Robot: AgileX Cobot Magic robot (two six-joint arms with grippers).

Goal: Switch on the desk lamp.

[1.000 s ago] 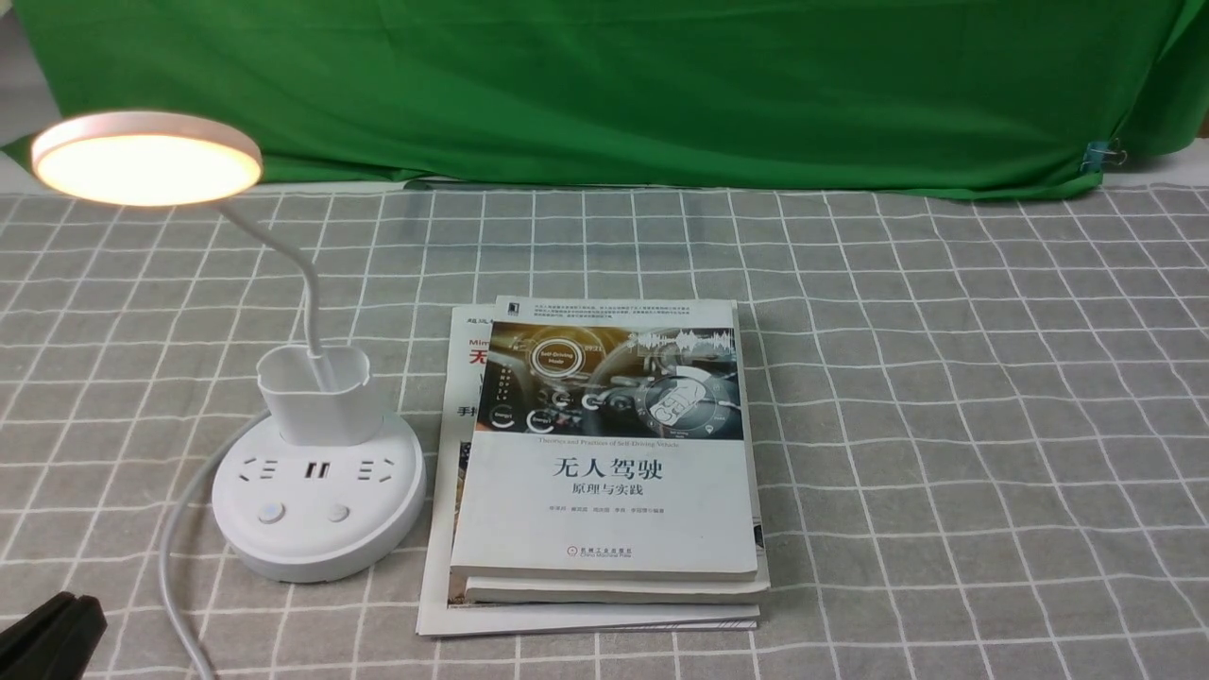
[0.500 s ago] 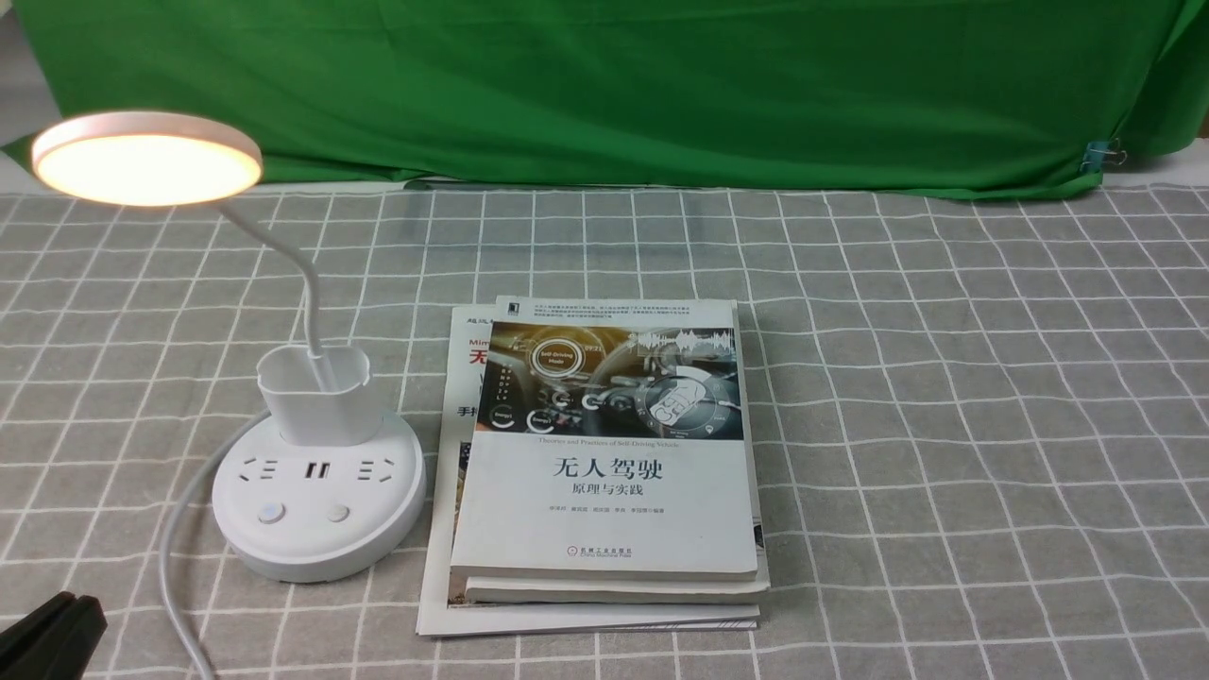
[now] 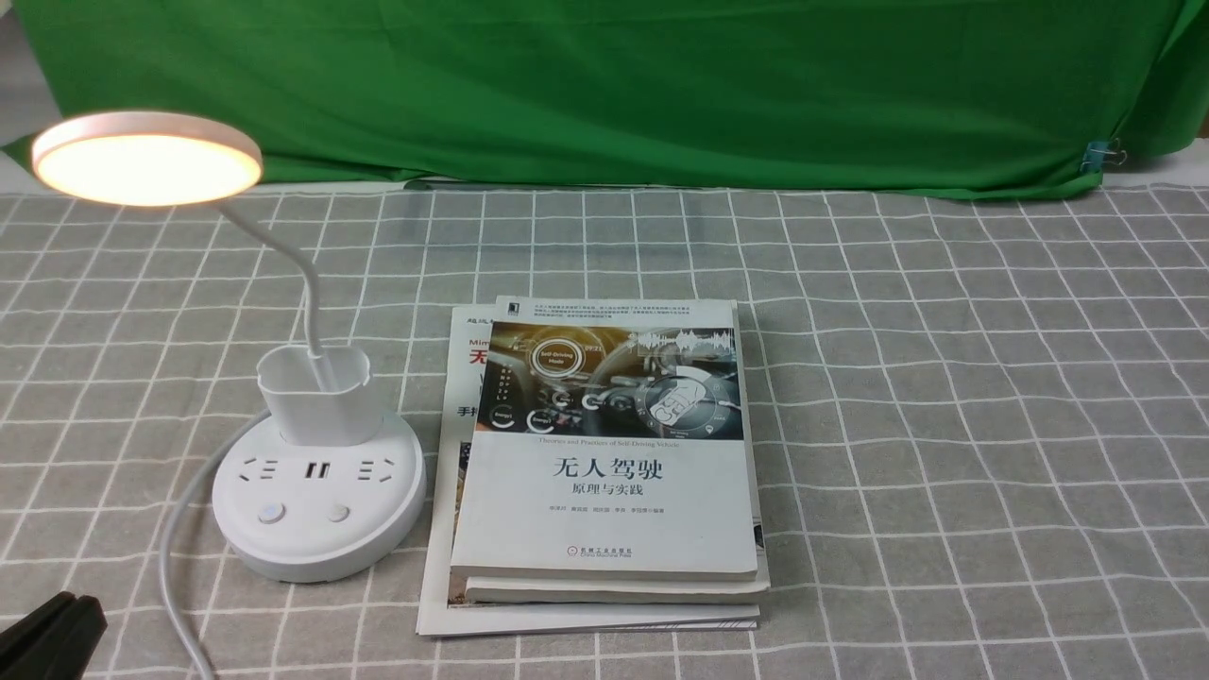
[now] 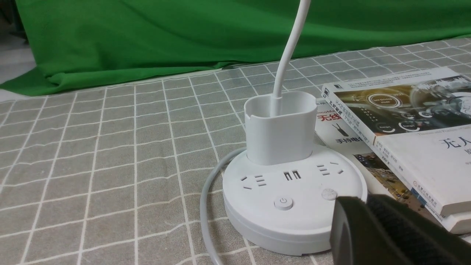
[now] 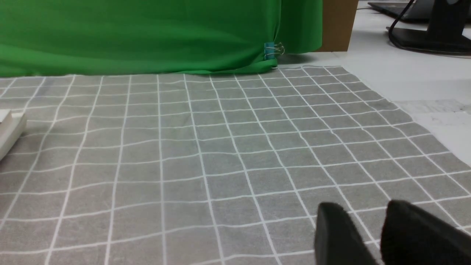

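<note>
Now the lamp (image 3: pixel 316 510) stands lit at the table's left, just beside stacked books (image 3: pixel 604 463); the left gripper (image 4: pixel 362 204) sits near its base, fingers pressed together, while the right gripper (image 5: pixel 362 217) shows a narrow gap

All three views are evenly and brightly lit, with soft, diffuse light and no hard shadows on the counter (image 3: pixel 945 397). The desk lamp (image 3: pixel 146 159) glows warm orange-white at its disc head in the front view, slightly overexposed at the centre, yet it casts no marked pool of light on the cloth. A faint shadow lies under the lamp base and along the books (image 3: pixel 604 453) edges. The glossy book cover shows mild sheen. In the wrist views the left end effector (image 4: pixel 382 228) and right end effector (image 5: pixel 371 235) sit close to the lens, dark and soft-edged, out of focus. The far background is slightly soft.
</note>
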